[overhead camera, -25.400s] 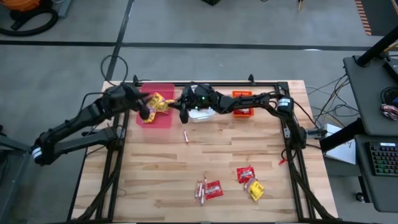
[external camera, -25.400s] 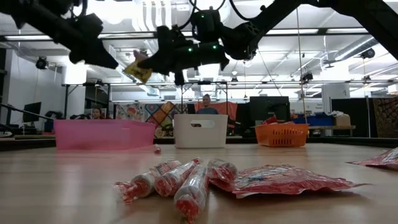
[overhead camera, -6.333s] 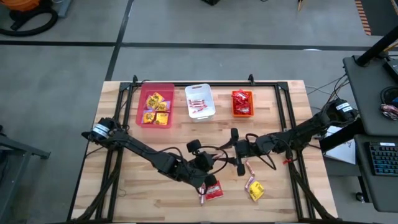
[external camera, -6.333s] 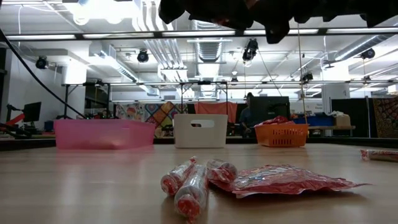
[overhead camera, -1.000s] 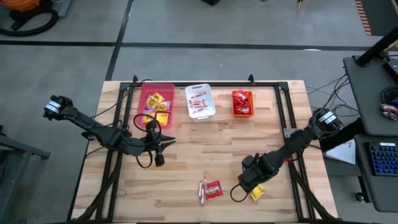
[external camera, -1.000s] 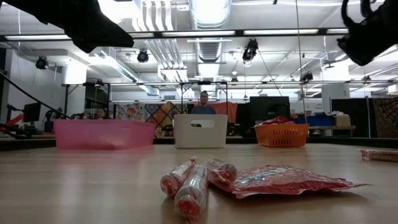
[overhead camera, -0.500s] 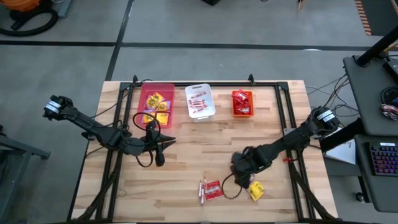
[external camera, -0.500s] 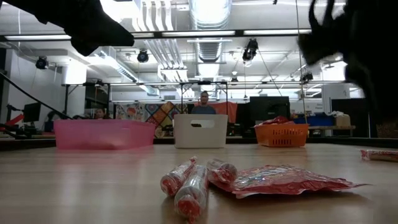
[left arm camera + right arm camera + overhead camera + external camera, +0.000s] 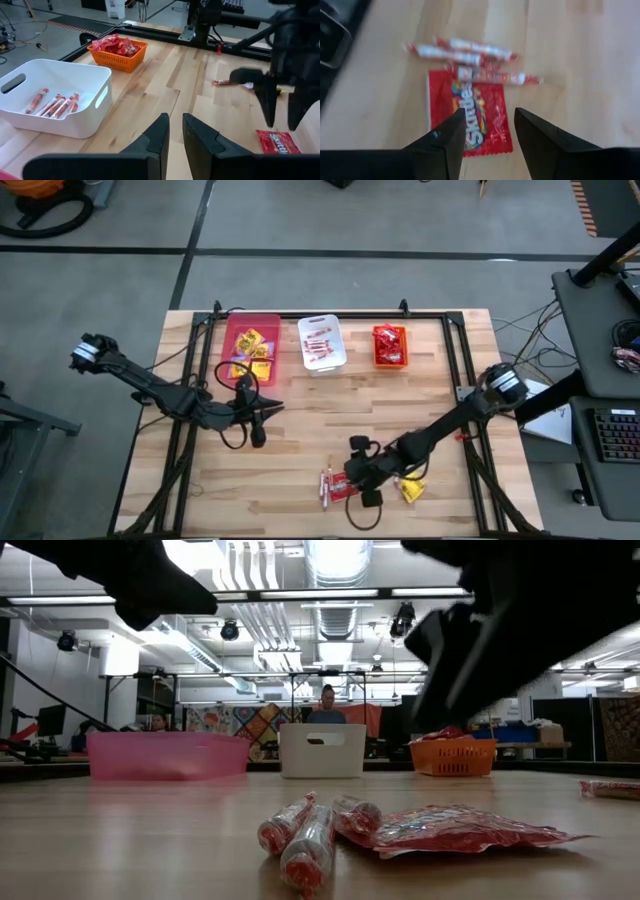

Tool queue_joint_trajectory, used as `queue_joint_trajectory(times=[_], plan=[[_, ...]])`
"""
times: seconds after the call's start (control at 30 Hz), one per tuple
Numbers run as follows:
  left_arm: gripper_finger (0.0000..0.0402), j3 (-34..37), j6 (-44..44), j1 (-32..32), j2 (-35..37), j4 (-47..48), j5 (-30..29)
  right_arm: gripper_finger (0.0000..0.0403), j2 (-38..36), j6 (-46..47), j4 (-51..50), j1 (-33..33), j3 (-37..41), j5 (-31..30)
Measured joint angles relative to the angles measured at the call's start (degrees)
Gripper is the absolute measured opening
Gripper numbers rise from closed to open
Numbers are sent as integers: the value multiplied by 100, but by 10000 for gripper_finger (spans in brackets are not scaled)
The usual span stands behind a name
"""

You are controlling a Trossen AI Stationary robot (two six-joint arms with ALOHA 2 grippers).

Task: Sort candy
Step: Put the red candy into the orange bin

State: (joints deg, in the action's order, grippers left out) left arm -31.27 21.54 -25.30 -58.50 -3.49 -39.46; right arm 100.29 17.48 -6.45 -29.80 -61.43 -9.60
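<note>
In the high view the right end effector (image 9: pixel 362 483) hung low over the wooden worktop (image 9: pixel 300 440) in the lower centre of the frame, just above a flat red square candy packet (image 9: pixel 343 486) that touched a few thin pinkish-red wrapped sticks (image 9: pixel 325 485). The right wrist view showed its two dark fingers (image 9: pixel 442 142) spread apart, empty, straddling the near end of that red packet (image 9: pixel 470 119), with the sticks (image 9: pixel 472 55) lying beyond it. A yellow square packet (image 9: pixel 410 489) lay just to the right, beside the arm.

The left end effector (image 9: pixel 257 423) waited at centre left, near the pink plastic bin (image 9: pixel 250 350); its fingers (image 9: pixel 156 137) stood nearly together with nothing between them.

The step in hand looked like a pick of the red packet. To do it well, the fingers should have come straight down either side of the packet's edge and pinched only the wrapper, keeping clear of the sticks so that none got dragged along. A flat packet gives little to grip, so a shallow bite risked a slip. Its likely home was the orange mesh basket (image 9: pixel 390 346) at top, already holding red packets, while the white tub (image 9: pixel 322 343) held sticks.
</note>
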Motion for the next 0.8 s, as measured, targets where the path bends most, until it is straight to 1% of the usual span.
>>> queue_joint_trajectory(times=[0.23, 0.4, 0.5, 0.67, 0.8], plan=[[39, 0, 55, 0, -223, -109, -3, 131, 576, -271, 165, -7, 4, 40], [39, 0, 107, 0, -420, -247, -7, 99, 638, -374, 156, 25, 21, 59], [39, 0, 107, 0, -530, -304, -8, 80, 550, -453, -68, 130, 53, 28], [39, 0, 107, 0, -616, -332, -9, 57, 302, -471, -832, 352, 152, -555], [39, 0, 107, 0, -636, -341, -11, 49, -5, -567, -1008, 537, 310, -544]])
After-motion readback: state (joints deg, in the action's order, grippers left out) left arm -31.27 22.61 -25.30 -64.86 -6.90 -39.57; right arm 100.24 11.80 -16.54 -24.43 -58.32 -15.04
